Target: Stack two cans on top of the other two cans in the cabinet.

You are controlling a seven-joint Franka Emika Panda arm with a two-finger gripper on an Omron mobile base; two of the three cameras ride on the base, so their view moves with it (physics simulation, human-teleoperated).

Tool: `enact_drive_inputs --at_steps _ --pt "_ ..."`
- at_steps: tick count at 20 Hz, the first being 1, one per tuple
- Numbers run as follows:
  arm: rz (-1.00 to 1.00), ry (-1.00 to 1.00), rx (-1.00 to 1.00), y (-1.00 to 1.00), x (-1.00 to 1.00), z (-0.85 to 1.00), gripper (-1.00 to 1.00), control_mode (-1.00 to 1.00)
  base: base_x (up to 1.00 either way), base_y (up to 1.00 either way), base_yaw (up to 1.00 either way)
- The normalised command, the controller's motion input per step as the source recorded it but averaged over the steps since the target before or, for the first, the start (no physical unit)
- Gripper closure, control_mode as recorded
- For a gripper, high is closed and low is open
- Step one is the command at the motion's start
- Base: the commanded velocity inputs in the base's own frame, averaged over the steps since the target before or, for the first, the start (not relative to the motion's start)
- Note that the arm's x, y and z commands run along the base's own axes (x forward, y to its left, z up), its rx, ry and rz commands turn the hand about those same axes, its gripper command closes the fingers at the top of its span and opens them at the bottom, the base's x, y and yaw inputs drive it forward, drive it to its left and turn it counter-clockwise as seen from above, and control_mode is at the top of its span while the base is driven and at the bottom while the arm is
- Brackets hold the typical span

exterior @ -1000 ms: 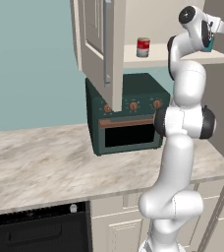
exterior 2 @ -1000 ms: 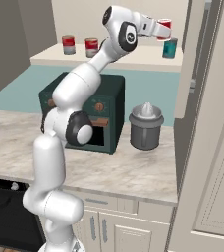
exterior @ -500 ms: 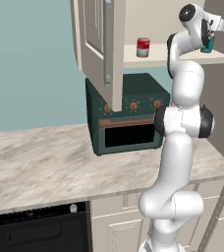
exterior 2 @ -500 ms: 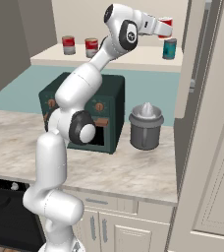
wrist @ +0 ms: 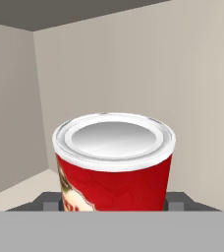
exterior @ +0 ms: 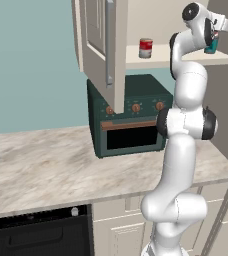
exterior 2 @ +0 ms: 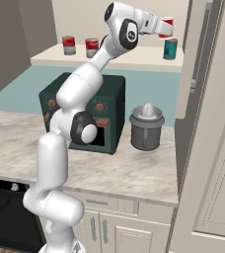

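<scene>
My gripper [exterior 2: 165, 27] is shut on a red can [exterior 2: 167, 24] with a white label band. It holds the can just above the teal can [exterior 2: 170, 48] at the right end of the cabinet shelf [exterior 2: 124, 57]. Whether the two cans touch is unclear. In the hand view the red can [wrist: 114, 162] shows its silvery top between the dark fingers [wrist: 47, 200]. Two more red cans [exterior 2: 68, 45] [exterior 2: 92, 47] stand side by side at the shelf's left end. From the left, the gripper [exterior: 217, 31] half hides the teal can [exterior: 211, 46]; one red can [exterior: 145, 48] shows.
The cabinet door [exterior: 98, 45] hangs open on the left, its metal handle [exterior: 109, 45] facing away from the arm. A dark green oven [exterior 2: 85, 113] sits on the marble counter [exterior: 46, 165] under the shelf, with a grey citrus juicer [exterior 2: 146, 126] beside it. A tall cream panel [exterior 2: 213, 138] rises at the right.
The hand has edged slightly higher above the teal can with the red can still held. The other cans have not moved.
</scene>
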Motion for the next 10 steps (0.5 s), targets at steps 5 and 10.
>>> enact_drive_inputs --at_steps 5,10 --pt "0.00 0.01 0.00 -0.03 0.00 0.00 1.00 -1.00 0.00 0.00 0.00" --pt "0.00 0.02 0.01 -0.08 0.04 0.00 1.00 -1.00 0.00 0.00 0.00"
